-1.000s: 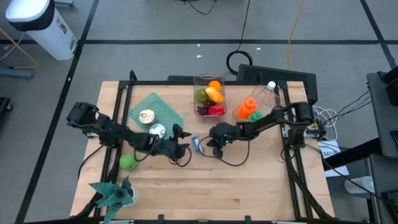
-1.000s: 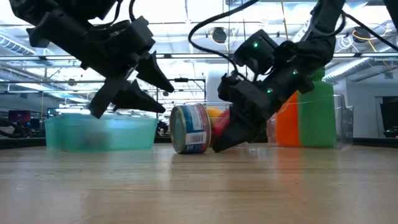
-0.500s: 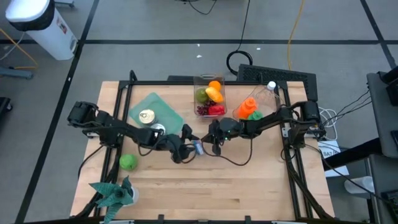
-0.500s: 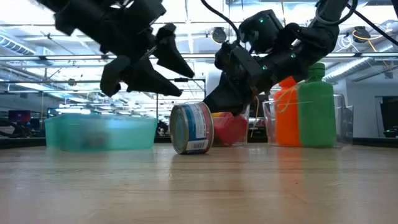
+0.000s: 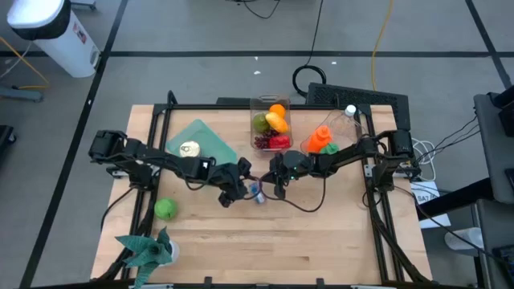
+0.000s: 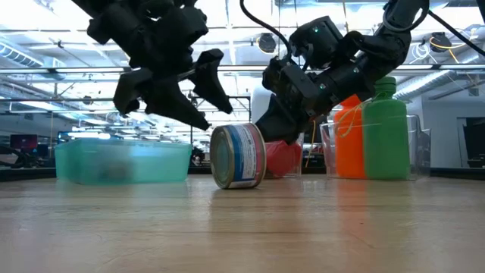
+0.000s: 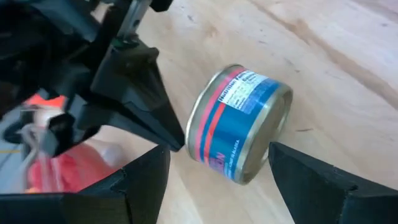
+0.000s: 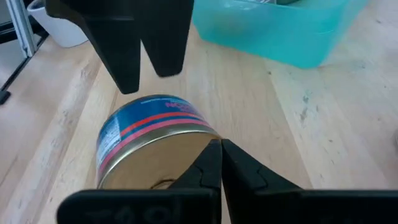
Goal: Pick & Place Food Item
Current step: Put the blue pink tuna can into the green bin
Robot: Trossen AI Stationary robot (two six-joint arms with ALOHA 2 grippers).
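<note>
Left gripper hangs spread wide over the tipped can mid-table, right gripper pinched together against its end, so it's lining up the grab, next drop and squeeze.

We see a blue can with red stripes and a white label. The tub is teal; the bottles are orange and green.
</note>
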